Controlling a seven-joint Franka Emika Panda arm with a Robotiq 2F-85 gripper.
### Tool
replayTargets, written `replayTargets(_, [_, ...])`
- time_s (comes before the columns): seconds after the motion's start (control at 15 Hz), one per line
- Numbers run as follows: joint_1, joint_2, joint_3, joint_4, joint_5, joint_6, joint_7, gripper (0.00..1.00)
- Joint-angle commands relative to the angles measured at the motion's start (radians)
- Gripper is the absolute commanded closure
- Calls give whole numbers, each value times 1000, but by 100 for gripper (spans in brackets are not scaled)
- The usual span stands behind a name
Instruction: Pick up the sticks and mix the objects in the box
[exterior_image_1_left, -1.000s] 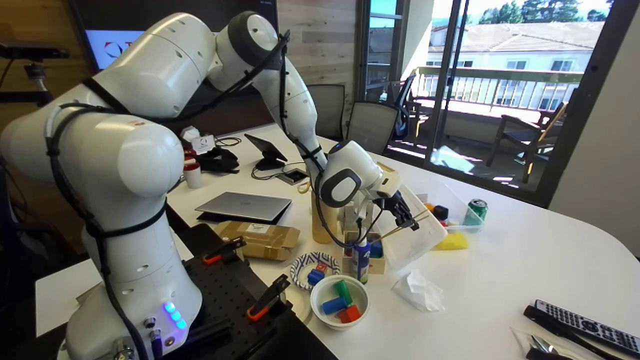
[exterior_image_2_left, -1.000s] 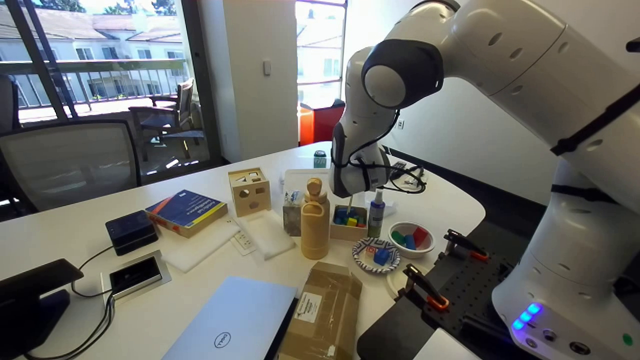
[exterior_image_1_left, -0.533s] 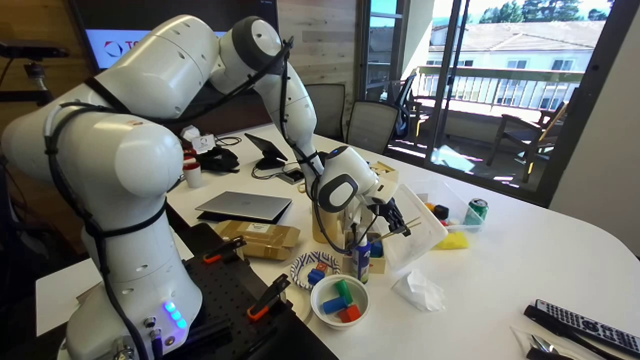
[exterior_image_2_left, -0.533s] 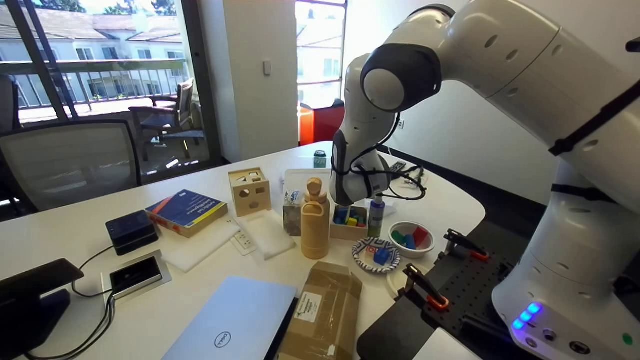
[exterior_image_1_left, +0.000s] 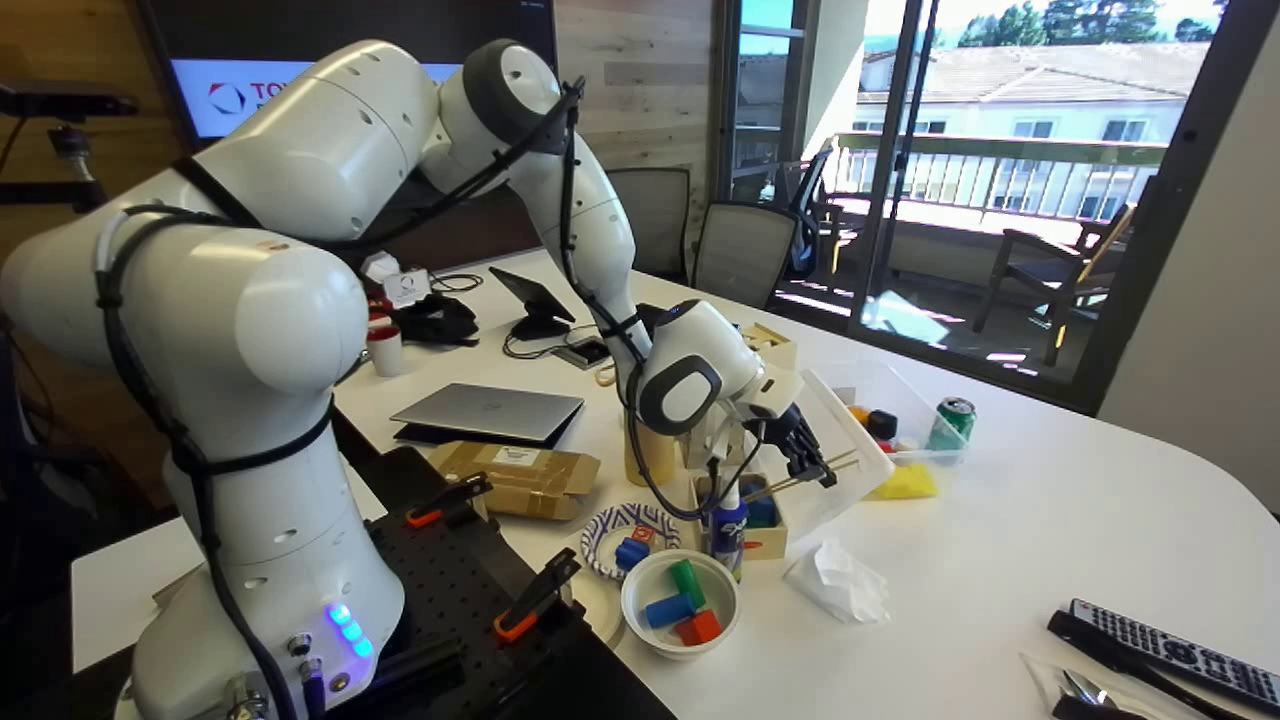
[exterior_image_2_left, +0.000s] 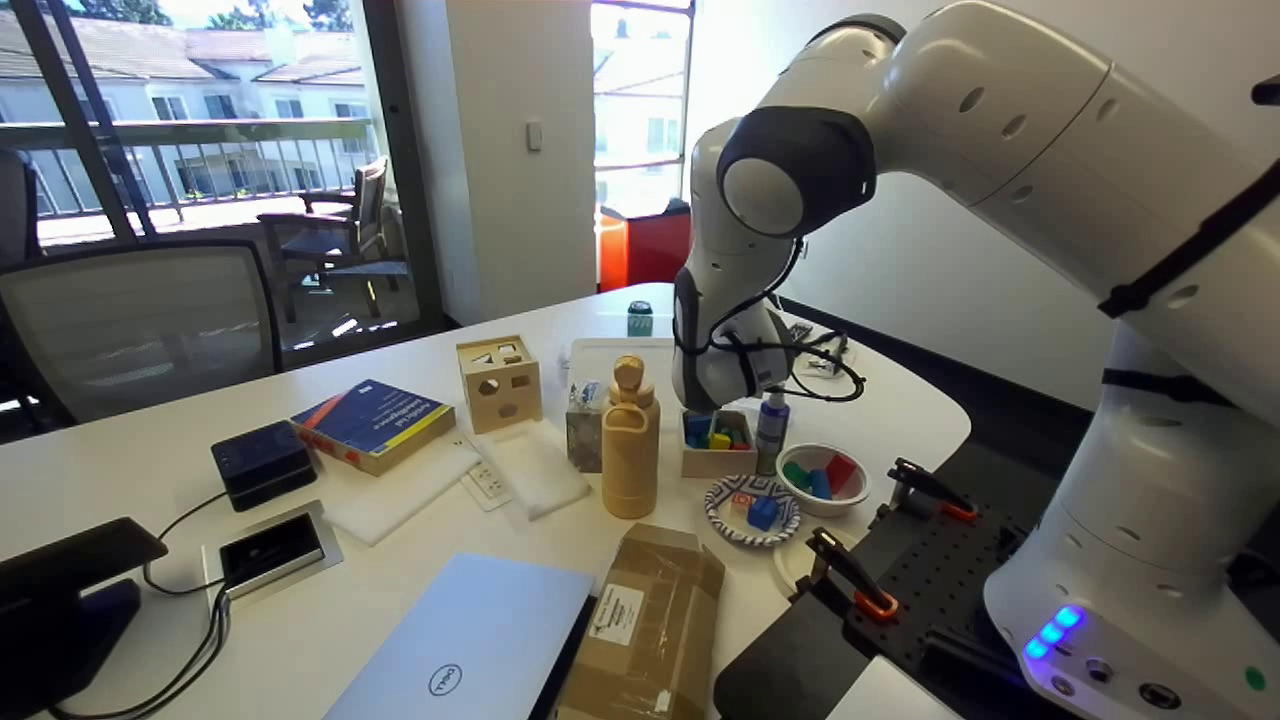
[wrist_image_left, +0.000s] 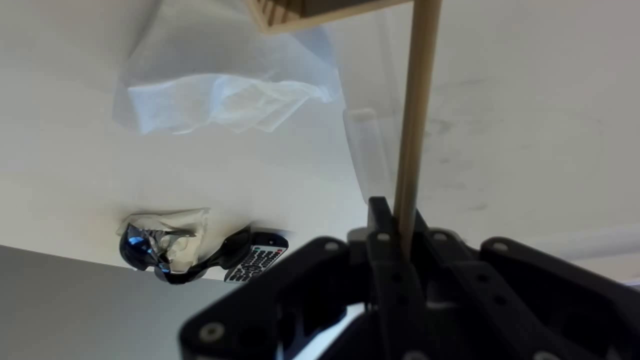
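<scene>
The black gripper (wrist_image_left: 403, 222) is pinched tight on thin, straight, tan wooden sticks (wrist_image_left: 416, 100). Their lower ends reach over the pale wooden box (exterior_image_2_left: 718, 463), which holds blue, green, yellow and red blocks (exterior_image_2_left: 720, 440); I can't tell if they touch. Near it, the round white bowl (exterior_image_1_left: 650, 578) holds 3 pieces (exterior_image_1_left: 668, 610): green, blue and red. Just beside it sits a zigzag plate (exterior_image_1_left: 598, 540).

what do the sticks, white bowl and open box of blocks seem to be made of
Sticks: probably wood or bamboo, smooth; tan with faint lengthwise lines.
White bowl: perhaps plastic or coated paper, smooth; evenly white wall.
Box: likely bare wood, matte; tan edges in the wrist view.
</scene>
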Motion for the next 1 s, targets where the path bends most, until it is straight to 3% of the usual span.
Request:
replayTargets(0.0, [37, 50, -27, 42, 1, 0, 82, 98])
replayTargets(0.47, [7, 43, 16, 43, -82, 0, 80, 98])
replayTargets(0.67, [32, 54, -10, 12, -63, 0, 80, 98])
replayTargets(0.73, [41, 61, -6, 18, 28, 0, 8, 98])
replayTargets(0.8, [70, 79, -43, 4, -7, 0, 82, 98])
replayTargets(0.93, [101, 108, -75, 9, 40, 0, 89, 98])
